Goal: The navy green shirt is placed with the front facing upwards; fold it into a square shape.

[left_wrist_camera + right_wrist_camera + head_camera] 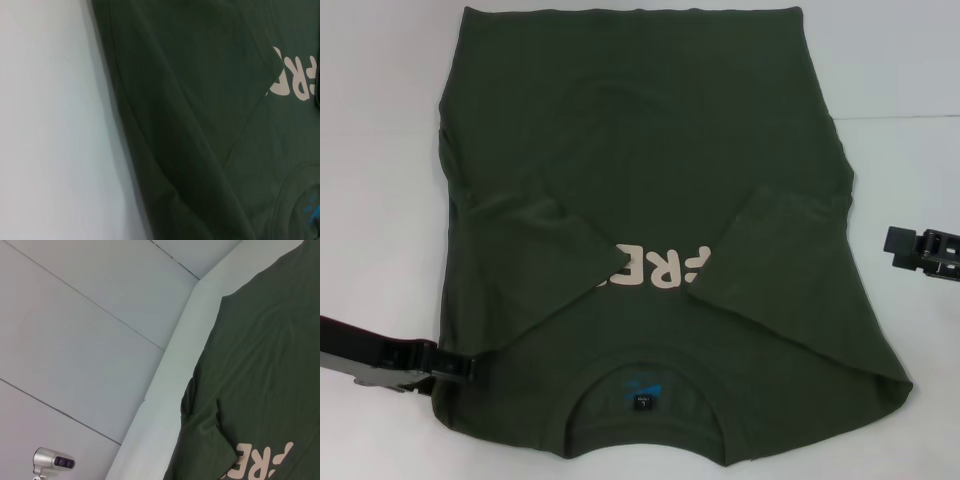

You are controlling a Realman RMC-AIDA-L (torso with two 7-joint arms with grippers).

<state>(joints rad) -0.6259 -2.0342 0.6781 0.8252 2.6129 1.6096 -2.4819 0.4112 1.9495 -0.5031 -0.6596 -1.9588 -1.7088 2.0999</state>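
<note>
You have the navy green shirt (650, 200) spread flat over the white table (380, 150), filling the centre of the head frame, collar at the bottom edge and hem at the top. Its matte cotton looks soft and lightly creased; both short sleeves are folded inward as slanted flaps that cover part of the cream lettering (655, 270). The ribbed round collar (645, 415) curves around a small blue neck label (645, 392).

The left gripper (470, 370) sits at lower left, its tip touching the shirt's side edge; you cannot tell whether it is clenched. The right gripper (892, 245) hangs at the right edge, apart from the cloth, state also unclear.

Only the right wrist view shows the grey panelled wall (75, 340) and a small silver device (52, 461) at lower left. The left wrist view gives you the sleeve fold close up.
</note>
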